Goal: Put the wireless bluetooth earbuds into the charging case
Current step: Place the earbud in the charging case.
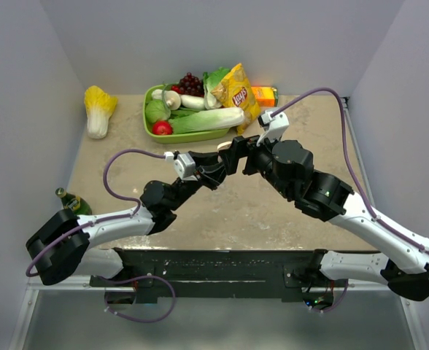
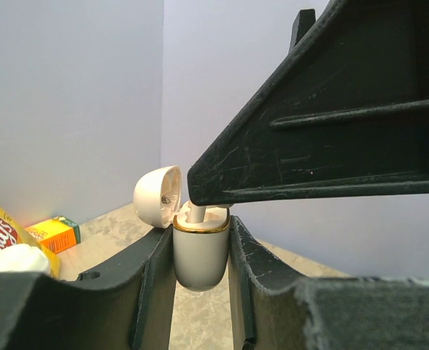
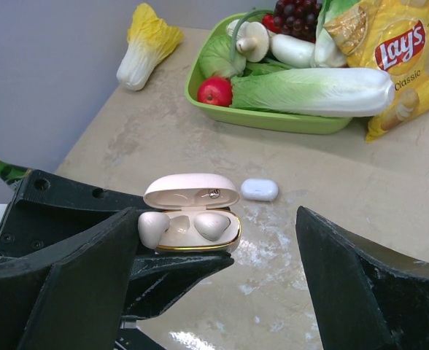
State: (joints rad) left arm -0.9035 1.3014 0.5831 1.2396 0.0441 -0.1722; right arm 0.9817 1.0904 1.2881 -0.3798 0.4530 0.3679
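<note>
The white charging case (image 2: 200, 259) hangs above the table, lid (image 2: 156, 195) swung open, with my left gripper (image 2: 200, 232) shut on its body. In the right wrist view the case (image 3: 200, 244) shows a gold rim. One earbud (image 3: 213, 224) sits in its right pocket. The other earbud (image 3: 153, 226) lies at the left edge, partly out and against my right gripper's left finger (image 3: 90, 277). My right gripper (image 3: 218, 215) stands open wide over the case. In the left wrist view one of its fingers (image 2: 324, 124) covers the earbud's head. In the top view both grippers (image 1: 225, 157) (image 1: 247, 152) meet mid-table.
A small white pill-shaped object (image 3: 259, 189) lies on the table beyond the case. A green tray (image 1: 185, 136) of vegetables, a Lay's bag (image 1: 236, 95) and an orange box (image 1: 265, 95) stand at the back. A cabbage (image 1: 98, 109) sits far left, a green bottle (image 1: 72, 200) near left.
</note>
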